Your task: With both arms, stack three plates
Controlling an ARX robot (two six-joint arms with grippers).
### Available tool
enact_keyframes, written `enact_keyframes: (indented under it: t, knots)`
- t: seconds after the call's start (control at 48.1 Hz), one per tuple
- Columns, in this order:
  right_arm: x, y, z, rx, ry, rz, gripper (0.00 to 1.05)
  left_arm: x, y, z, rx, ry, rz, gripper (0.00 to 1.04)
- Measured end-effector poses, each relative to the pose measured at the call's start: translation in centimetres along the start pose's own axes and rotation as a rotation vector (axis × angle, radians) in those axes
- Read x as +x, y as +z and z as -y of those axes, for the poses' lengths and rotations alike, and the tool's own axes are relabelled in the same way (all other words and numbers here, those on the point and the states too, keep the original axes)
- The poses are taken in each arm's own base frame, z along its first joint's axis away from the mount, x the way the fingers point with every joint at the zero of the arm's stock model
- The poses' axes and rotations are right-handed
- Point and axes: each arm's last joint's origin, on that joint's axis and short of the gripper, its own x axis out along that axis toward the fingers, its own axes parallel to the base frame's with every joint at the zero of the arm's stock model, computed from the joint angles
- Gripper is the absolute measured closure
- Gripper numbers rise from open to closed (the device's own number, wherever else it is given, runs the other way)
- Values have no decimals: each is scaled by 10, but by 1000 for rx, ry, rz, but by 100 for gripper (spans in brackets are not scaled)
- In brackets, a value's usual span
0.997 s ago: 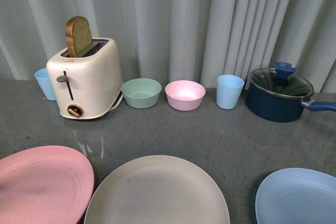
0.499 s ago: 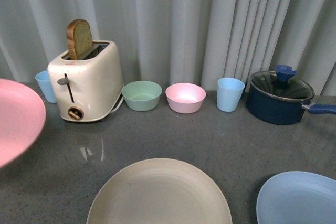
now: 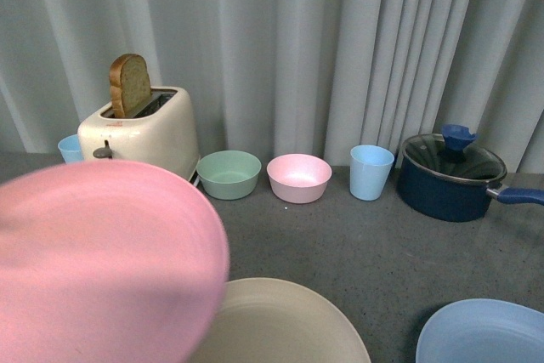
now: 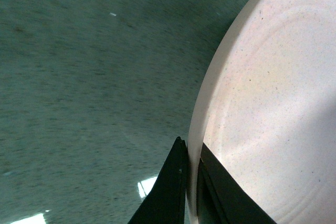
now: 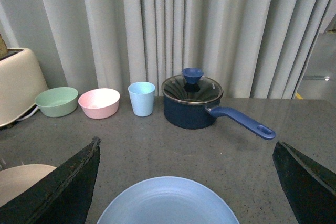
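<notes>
Right now my left claw (image 4: pixel 191 153) is pinched on the rim of the pink plate (image 4: pixel 268 103), one finger on each side of the edge, and the plate is lifted off the table (image 4: pixel 79 77). On the front camera it fills the 8 o'clock corner and hides the left edge of the beige-grey plate (image 3: pixel 293 320), which lies flat at 6 o'clock. My right claw (image 5: pixel 185 145) is spread wide and holds nothing. It hovers near the blue plate (image 5: pixel 168 200), which lies at 4 o'clock, apart from the beige one. I judge nothing is stacked yet: pink must land on beige, then blue goes on top. The toaster (image 3: pixel 157 125) at 10 o'clock and the pot (image 3: pixel 446 176) at 2 o'clock sit well back.
</notes>
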Motion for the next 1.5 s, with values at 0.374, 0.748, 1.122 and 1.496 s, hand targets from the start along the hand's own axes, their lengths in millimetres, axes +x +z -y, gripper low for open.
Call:
enact_keyframes:
  t: [0.374, 0.748, 1.122, 1.496]
  knots:
    - [0, 0, 0, 0, 0, 0, 7, 78, -14, 100, 96, -4, -127, 101]
    - [0, 0, 0, 0, 0, 0, 7, 106, -7, 121, 76, 27, -157, 101]
    - [0, 0, 0, 0, 0, 0, 7, 120, -3, 130, 81, 43, -169, 101]
    - [0, 0, 0, 0, 0, 0, 7, 88, 20, 108, 57, 112, 2, 43]
